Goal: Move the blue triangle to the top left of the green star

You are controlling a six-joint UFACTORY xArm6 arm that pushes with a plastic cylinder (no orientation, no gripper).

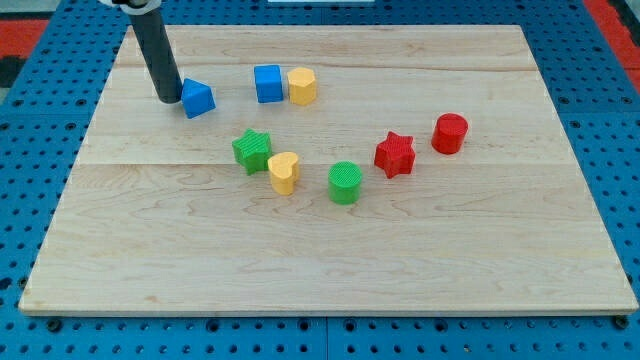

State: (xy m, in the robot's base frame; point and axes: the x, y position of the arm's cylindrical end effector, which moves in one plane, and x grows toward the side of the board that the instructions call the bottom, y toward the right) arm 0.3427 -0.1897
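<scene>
The blue triangle [198,98] lies near the view's upper left on the wooden board. The green star [252,150] sits below and to the right of it, about a block's width away. My tip [167,99] stands at the triangle's left side, touching or nearly touching it. The dark rod rises from the tip toward the view's top.
A blue cube [268,83] and a yellow block [302,86] sit right of the triangle. A yellow heart [284,172] touches the green star's lower right. A green cylinder [345,182], a red star [395,154] and a red cylinder [450,133] lie further right.
</scene>
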